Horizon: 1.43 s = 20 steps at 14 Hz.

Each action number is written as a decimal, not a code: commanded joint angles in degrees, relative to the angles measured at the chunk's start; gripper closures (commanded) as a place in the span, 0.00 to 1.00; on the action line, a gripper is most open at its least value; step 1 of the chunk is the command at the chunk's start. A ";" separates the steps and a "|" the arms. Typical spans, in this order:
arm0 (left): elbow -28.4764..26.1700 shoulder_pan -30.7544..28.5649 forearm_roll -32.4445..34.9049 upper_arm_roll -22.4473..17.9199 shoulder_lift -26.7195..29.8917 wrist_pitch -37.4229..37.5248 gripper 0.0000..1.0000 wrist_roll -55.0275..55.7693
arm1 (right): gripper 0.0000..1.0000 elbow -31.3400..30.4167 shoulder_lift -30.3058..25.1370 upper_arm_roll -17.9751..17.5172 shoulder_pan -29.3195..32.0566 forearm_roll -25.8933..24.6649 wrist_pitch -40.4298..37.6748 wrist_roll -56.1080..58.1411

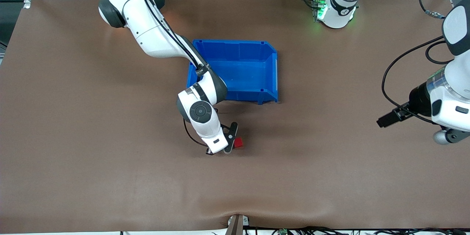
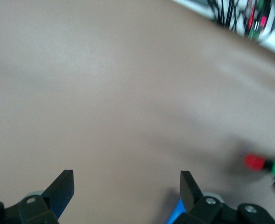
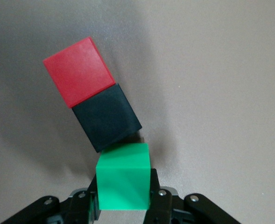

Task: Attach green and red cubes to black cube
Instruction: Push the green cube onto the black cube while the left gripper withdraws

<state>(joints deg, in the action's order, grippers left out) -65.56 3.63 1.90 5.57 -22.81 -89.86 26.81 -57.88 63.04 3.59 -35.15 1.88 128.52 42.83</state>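
While clamped in right gripper point(image 3: 123, 205), green cube point(image 3: 123, 182) against black cube point(image 3: 107, 116).

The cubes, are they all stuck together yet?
Nearly. The red cube already sits flush against the black cube. The right gripper holds the green cube, touching the black one only at a corner and tilted, so it still needs lining up. The left gripper is moving, open, above bare table.
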 commanded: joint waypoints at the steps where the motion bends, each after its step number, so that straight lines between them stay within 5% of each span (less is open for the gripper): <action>1: -1.67 -1.16 0.22 0.67 2.33 2.58 0.00 -15.30 | 0.00 2.24 1.56 0.55 -0.89 -0.48 0.32 -0.55; 3: -1.50 -1.96 0.38 0.93 2.34 2.76 0.00 -24.32 | 0.00 1.80 1.12 0.55 -0.89 -0.83 0.15 -0.46; 8: -0.97 -1.61 0.91 0.15 1.54 2.06 0.00 -24.08 | 0.00 0.67 -2.30 0.46 -0.19 -1.80 -1.78 -1.16; 14: -3.16 -7.57 -2.77 1.63 6.72 3.03 0.00 -25.13 | 0.00 0.57 -11.08 3.44 1.57 -1.80 -14.86 -9.93; 17: -18.22 -7.76 -2.43 2.08 16.53 -3.08 0.00 -25.31 | 0.00 0.57 -15.56 3.45 6.91 -0.13 -20.84 -10.92; 20: -33.89 -7.59 -2.43 2.25 27.71 -9.89 0.00 -25.49 | 0.00 0.57 -20.75 3.53 13.94 6.97 -28.30 -10.57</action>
<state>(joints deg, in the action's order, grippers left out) -85.04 -3.67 0.07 7.53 -6.01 -95.03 1.80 -55.78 46.38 8.26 -25.71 4.94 104.34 32.69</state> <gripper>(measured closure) 0.000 0.000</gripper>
